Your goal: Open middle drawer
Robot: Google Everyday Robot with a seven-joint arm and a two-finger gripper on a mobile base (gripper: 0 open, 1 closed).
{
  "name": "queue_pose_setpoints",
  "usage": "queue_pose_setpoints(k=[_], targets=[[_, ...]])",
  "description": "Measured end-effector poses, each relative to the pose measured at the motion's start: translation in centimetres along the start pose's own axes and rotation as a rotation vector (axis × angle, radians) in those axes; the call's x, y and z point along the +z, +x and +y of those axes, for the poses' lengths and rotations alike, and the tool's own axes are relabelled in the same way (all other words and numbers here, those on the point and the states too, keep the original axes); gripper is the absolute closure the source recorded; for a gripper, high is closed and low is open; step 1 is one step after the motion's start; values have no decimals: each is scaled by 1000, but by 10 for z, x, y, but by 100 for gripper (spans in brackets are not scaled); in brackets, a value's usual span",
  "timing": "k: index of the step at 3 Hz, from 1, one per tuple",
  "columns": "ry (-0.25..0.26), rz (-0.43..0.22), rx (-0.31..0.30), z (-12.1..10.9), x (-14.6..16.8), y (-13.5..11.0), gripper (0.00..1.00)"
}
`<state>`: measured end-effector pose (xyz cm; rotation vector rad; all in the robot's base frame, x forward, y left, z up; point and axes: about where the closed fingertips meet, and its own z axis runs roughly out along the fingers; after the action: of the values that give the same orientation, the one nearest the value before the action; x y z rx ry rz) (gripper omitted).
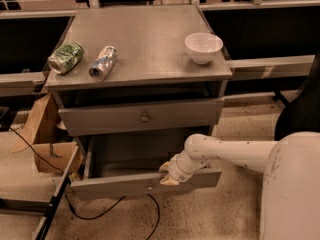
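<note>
Grey middle drawer (115,186), jaws at front rim

My one camera: high before grey metal cabinet (150,49), tilted down, fairly near; gripper (168,176) at pulled-out grey drawer front (110,188), lower centre.

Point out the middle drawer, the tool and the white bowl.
middle drawer (110,188): camera view, front panel, left part.
tool (167,178): camera view, its tip, at the drawer front's top edge.
white bowl (203,52): camera view, outer wall.
</note>
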<state>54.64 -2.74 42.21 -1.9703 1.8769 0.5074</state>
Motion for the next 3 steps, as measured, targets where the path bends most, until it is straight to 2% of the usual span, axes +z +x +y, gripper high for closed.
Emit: queue_pose_setpoints(k=[3], targets=[[-16, 17, 15, 9, -9, 6, 100]])
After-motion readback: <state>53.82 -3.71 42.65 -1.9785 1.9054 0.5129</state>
